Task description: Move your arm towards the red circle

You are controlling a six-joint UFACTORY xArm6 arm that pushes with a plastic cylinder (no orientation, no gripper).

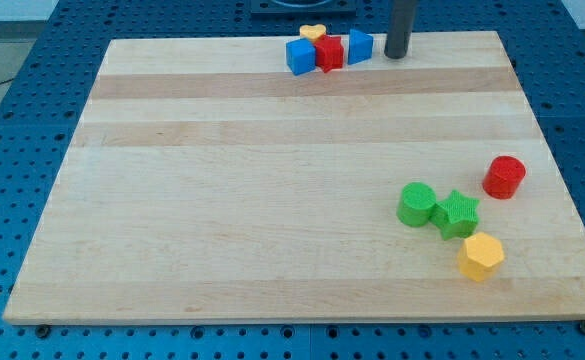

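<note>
The red circle (504, 177) is a short red cylinder near the board's right edge, at mid height of the view. My tip (396, 55) stands at the view's top, on the board's far edge, just right of a blue block (360, 46). The tip is far above and to the left of the red circle, with bare wood between them. The rod runs up out of the view.
At the view's top sit a blue block (299, 56), a red star-like block (328, 53) and a yellow heart (313, 33). Below-left of the red circle lie a green cylinder (416, 204), a green star (457, 213) and a yellow hexagon (481, 256). The wooden board (222, 200) lies on a blue perforated table.
</note>
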